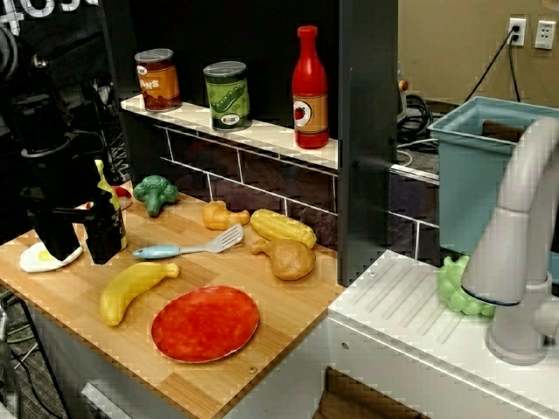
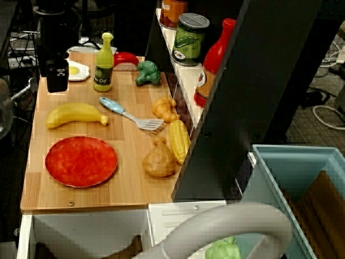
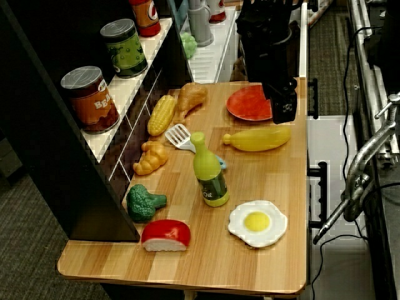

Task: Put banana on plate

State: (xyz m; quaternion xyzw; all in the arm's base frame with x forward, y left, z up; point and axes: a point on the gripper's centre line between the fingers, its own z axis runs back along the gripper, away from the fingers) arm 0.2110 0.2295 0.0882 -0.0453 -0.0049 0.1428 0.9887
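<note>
The yellow banana lies flat on the wooden counter, just left of the red-orange plate and apart from it. Both also show in the top view, banana and plate, and in the side view, banana and plate. My black gripper hangs above the counter behind the banana, near the fried egg. Its fingers stand apart with nothing between them. It also shows in the top view and the side view.
A fried egg and a yellow-green oil bottle sit close to the gripper. A spatula, corn cob, chicken leg, croissant and broccoli lie behind the banana. A shelf with cans stands at the back.
</note>
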